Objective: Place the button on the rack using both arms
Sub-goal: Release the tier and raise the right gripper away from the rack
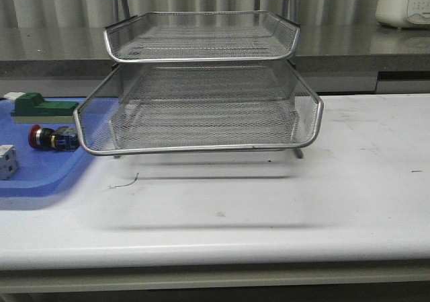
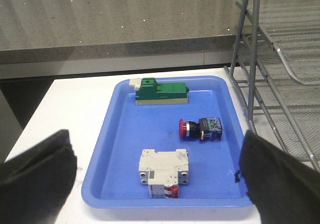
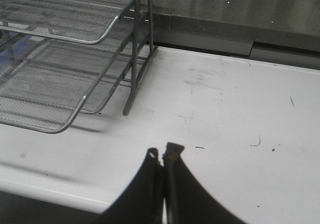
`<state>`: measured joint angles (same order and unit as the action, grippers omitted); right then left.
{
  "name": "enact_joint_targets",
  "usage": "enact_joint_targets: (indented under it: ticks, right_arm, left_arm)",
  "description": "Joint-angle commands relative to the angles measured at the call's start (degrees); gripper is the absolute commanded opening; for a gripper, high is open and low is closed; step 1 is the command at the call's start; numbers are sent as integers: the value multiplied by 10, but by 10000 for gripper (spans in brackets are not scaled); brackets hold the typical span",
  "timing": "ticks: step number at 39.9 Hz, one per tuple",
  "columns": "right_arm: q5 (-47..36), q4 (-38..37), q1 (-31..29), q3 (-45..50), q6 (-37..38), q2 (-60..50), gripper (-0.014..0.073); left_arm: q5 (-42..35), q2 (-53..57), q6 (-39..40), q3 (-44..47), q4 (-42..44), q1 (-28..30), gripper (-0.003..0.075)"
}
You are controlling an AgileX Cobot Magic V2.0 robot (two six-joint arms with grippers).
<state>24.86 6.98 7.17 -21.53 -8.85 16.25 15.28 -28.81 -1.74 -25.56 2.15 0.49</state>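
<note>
The left gripper (image 2: 160,184) stood wide open, its two black fingers (image 2: 35,176) spread to either edge of the left wrist view with nothing between them. It hung above the near end of the blue tray (image 2: 112,149), clear of contact. The right gripper (image 3: 163,156) was closed to a thin seam, holding nothing, poised over bare white table (image 3: 225,114) beside the rack's right-hand upright post (image 3: 135,49).

The button (image 2: 200,129) lay on its side in the blue tray, forward of the open left gripper and a little toward the rack (image 1: 201,114). Its long axis ran crosswise to the gripper's line of approach: red cap pointing away from the rack, blue-yellow block body toward it. In the front view the button (image 1: 48,138) sat just beside the protruding lower tier's rim, not touching it as far as could be told. A white breaker (image 2: 164,173) lay nearer the gripper than the button; a green block (image 2: 162,92) lay beyond it.

Judgement: the left arm was plainly the nearer and should take the button. Its jaws already spanned the button's long axis, so a forward reach and descent would serve, minding the white breaker. The right arm looked placed to steady or slide the rack's tier.
</note>
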Motion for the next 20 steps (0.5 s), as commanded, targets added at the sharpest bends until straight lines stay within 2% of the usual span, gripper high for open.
enact_joint_targets:
  ticks: [1,9,13,20]
  right_arm:
    - [-46,-4,1,-15,0,3,-60]
    - [-46,-4,1,-15,0,3,-60]
    - [-46,-4,1,-15,0,3,-60]
    - [-46,-4,1,-15,0,3,-60]
  left_arm:
    - [-49,-10,-1,-24,0,0,617]
    - [-7,-97,-7,-96,0,0,617]
    - [35,-172,-52,-160,0,0,617]
    - [161,-318,-155,-292,0,0,617]
